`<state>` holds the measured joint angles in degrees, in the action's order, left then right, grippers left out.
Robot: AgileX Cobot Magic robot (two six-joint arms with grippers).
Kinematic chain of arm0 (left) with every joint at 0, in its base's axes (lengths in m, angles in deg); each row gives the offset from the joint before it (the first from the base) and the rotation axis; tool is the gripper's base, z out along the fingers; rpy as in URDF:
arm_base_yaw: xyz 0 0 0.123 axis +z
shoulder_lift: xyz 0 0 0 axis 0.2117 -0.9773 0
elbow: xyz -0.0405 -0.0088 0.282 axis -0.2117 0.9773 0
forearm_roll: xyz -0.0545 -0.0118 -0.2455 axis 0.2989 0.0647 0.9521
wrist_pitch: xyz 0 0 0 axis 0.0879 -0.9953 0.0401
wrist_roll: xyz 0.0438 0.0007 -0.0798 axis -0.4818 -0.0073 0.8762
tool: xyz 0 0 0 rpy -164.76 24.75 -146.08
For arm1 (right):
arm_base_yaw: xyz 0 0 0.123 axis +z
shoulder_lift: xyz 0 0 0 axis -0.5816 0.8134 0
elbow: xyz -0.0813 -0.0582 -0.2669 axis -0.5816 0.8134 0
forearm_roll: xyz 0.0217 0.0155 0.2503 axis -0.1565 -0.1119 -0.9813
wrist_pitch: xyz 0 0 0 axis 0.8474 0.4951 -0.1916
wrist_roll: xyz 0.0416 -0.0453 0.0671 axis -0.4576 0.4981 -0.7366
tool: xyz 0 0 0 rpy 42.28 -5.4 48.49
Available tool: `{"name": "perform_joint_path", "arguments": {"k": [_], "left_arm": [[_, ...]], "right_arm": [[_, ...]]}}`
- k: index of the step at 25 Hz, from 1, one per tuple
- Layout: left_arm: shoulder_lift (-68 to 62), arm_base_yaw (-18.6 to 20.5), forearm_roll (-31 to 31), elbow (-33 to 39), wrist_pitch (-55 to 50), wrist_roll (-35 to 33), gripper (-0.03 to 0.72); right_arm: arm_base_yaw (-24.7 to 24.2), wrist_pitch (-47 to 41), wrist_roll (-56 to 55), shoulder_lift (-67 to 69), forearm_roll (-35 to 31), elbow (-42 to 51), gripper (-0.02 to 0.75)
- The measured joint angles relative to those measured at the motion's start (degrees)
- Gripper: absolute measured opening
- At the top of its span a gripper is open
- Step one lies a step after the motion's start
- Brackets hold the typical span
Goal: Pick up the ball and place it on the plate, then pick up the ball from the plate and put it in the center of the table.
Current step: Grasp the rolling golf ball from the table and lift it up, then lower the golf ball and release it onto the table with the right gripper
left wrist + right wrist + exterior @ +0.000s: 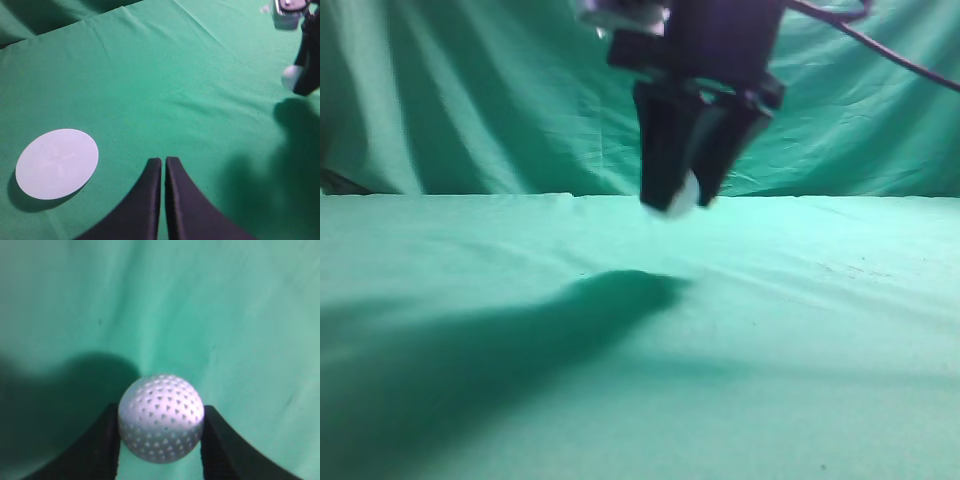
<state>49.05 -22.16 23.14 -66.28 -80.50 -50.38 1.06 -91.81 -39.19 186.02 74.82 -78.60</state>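
Dimpled white ball (161, 417) in right end effector (161, 432), wrinkled green table (225, 315)

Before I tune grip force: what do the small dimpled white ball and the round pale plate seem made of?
The small dimpled white ball, clamped in the right gripper, looks like hard, slightly glossy plastic: crisp dimples, soft highlight. The round pale plate looks thin, flat and matte, maybe paper or plastic; it can't be settled.

So that's one dimpled white ball (161, 419), one round white plate (56, 163), two black grippers (161, 440) (163, 165), and one green-clothed table (840, 330).
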Motion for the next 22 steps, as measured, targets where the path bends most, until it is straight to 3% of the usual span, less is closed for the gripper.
{"name": "perform_joint_path", "arguments": {"k": [12, 22], "left_arm": [[0.00, 0.00, 0.00, 0.00, 0.00, 0.10, 0.000], [0.00, 0.00, 0.00, 0.00, 0.00, 0.10, 0.000]], "right_arm": [[1.26, -0.15, -0.72, 7.98, -2.74, -24.97, 0.330], [4.32, 0.69, -0.72, 23.22, -3.07, -34.46, 0.330]]}}
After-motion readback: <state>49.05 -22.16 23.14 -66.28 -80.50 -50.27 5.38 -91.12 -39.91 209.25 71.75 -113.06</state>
